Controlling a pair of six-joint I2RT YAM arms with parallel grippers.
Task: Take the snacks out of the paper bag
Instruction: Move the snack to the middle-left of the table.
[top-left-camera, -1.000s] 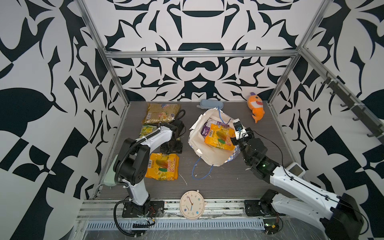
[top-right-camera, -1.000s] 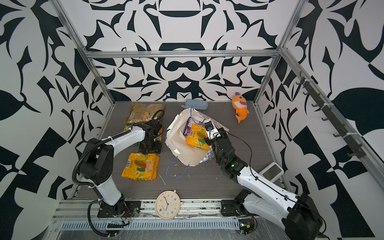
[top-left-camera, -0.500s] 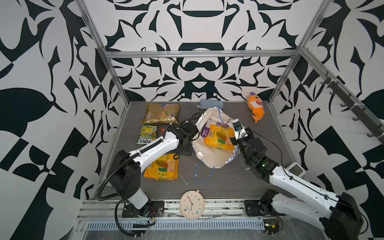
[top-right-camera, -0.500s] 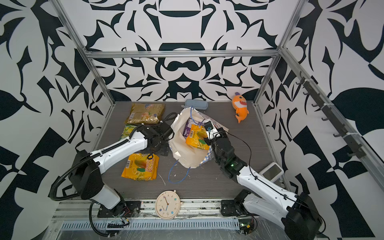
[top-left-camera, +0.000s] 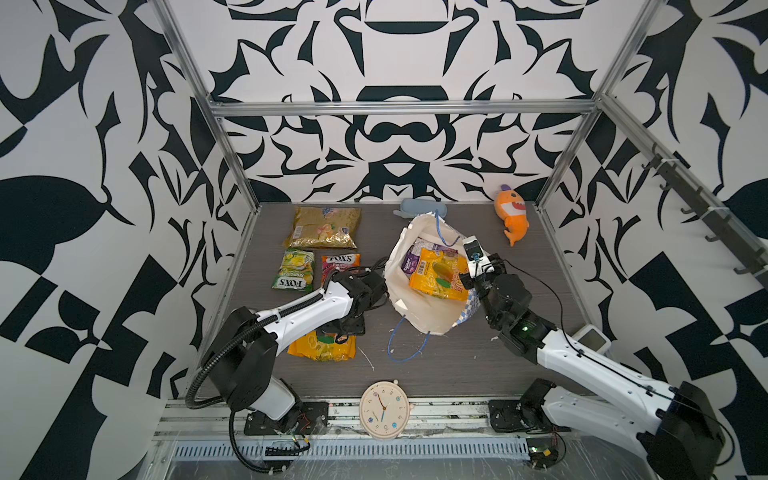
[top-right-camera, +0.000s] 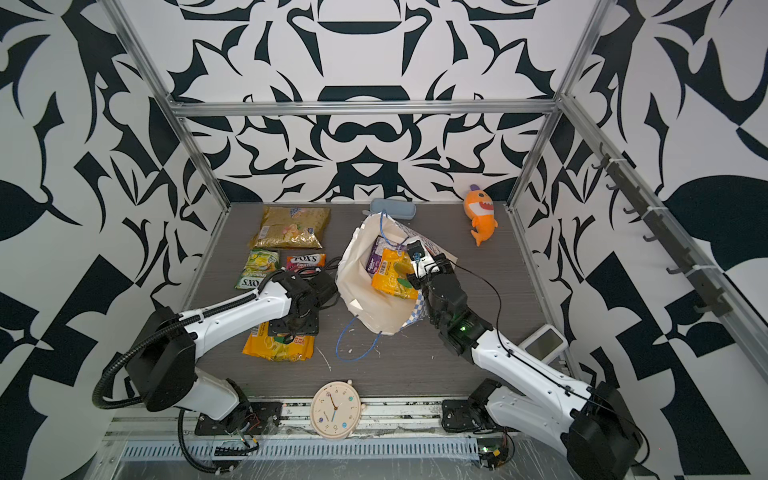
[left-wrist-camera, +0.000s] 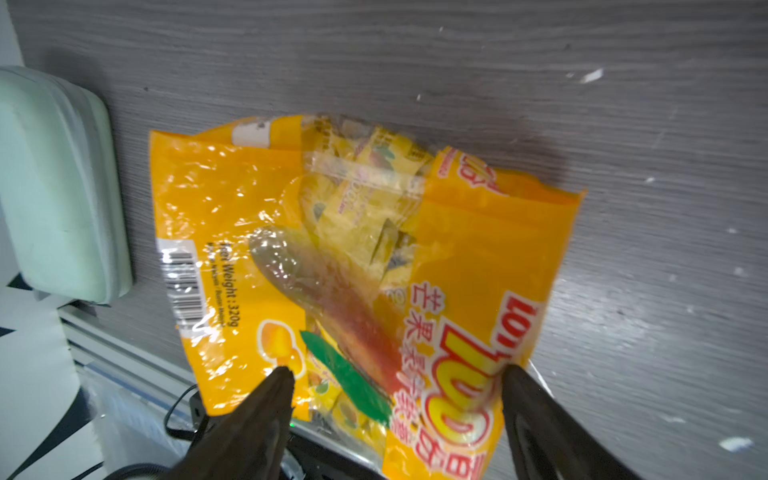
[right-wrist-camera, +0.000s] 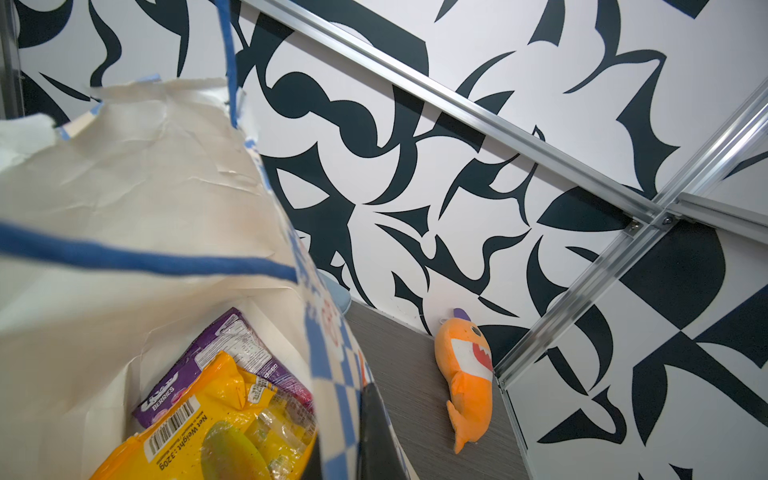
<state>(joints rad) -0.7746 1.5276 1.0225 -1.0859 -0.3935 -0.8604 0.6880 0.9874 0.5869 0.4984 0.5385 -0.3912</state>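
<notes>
The paper bag (top-left-camera: 415, 309) leans open at mid-table. My right gripper (top-left-camera: 471, 286) is shut on its checked rim (right-wrist-camera: 332, 399), seen in the right wrist view with a finger either side of the gripper point (right-wrist-camera: 345, 453). Inside lie an orange-yellow packet (top-left-camera: 440, 274) and a purple one (right-wrist-camera: 232, 340). On the table are the gold packet (top-left-camera: 323, 227), the green-yellow (top-left-camera: 294, 270) and red-orange (top-left-camera: 338, 262) ones, and a second orange-yellow packet (left-wrist-camera: 365, 249). My left gripper (left-wrist-camera: 397, 374) hangs open just over that packet, holding nothing.
An orange plush shark (top-left-camera: 512, 214) lies at the back right and a grey-blue pouch (top-left-camera: 419, 205) behind the bag. A round clock (top-left-camera: 383, 409) sits at the front edge and a small white device (top-left-camera: 592, 338) at the right. The bag's blue cord handle (top-left-camera: 405, 349) trails forward.
My left arm swung from the red-orange packet toward the bag, then turned its open gripper down over the orange-yellow packet on the table. The right gripper kept its hold on the bag.
</notes>
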